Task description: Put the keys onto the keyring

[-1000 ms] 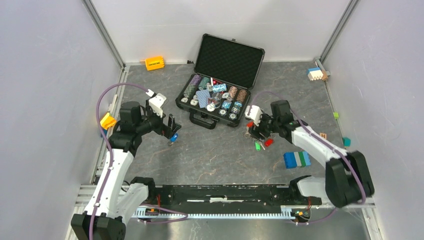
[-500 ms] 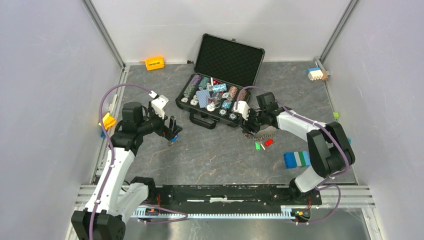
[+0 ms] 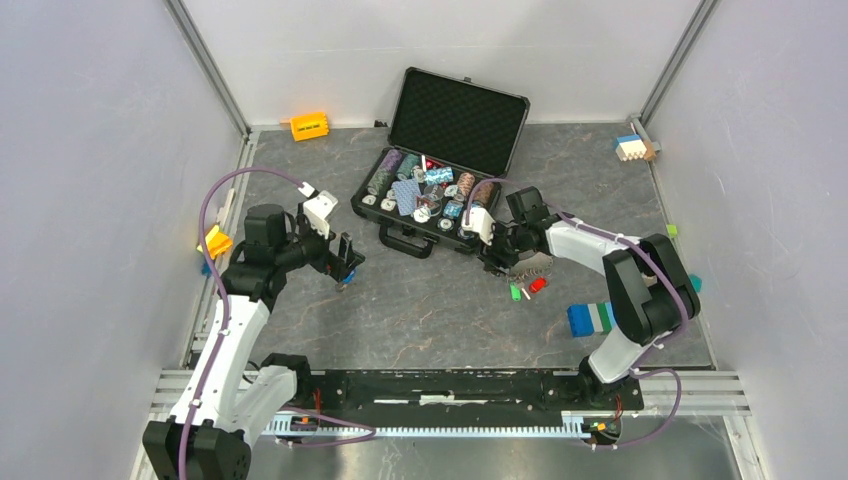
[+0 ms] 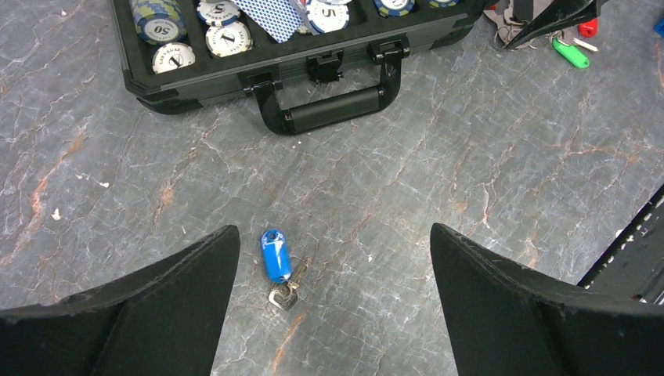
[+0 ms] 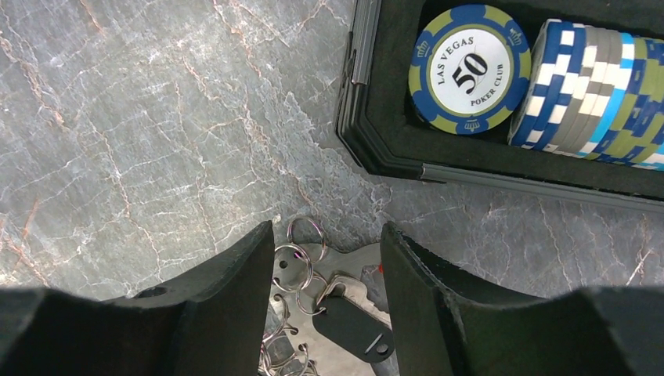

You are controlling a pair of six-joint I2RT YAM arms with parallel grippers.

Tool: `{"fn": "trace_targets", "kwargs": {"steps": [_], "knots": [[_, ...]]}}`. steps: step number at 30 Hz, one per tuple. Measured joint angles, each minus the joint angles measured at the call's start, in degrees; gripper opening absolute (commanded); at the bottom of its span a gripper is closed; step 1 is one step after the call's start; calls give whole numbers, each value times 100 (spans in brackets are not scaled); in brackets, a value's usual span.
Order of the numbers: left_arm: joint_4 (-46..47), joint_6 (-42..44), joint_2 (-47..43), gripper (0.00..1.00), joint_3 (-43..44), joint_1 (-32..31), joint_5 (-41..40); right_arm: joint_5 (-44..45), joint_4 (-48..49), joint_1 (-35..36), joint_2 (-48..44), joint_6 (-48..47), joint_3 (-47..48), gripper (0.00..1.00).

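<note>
Although only a sliver of its red fob shows, the keyring (a bunch of thin metal rings with flat metal keys and a black tag) lies on the grey marbled table top, just off a corner of the black hard case. It sits between the two black fingers of the right gripper. These fingers stand apart, one on each side, and the bunch fills the gap between them. Whether they press on it, I cannot tell.

The case wall is very near on the far side of this gripper, so the room there is small. Toward the left arm the table is bare stone up to the case handle.

A green-capped key and a red-capped key lie side by side on the table, near the right gripper on the side of the arm bases, not touching the rings. A blue-capped key lies alone, well apart, under the left gripper. That one hovers over it with its jaws wide apart and holds nothing.

Inside the case, the corner compartment holds a flat blue and olive chip marked 50, beside a stack of blue, white and grey chips. Blue playing cards lie further along.
</note>
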Motion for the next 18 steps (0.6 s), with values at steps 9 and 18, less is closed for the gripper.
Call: {"fn": "trace_targets", "kwargs": {"steps": [9,18], "knots": [[0,17,-2,97,-22,0,9,22,-74,0,173,-81,190,57],[-4,20,-7,97,-55,0,22,59,-168,2,299,-214,256,53]]}}
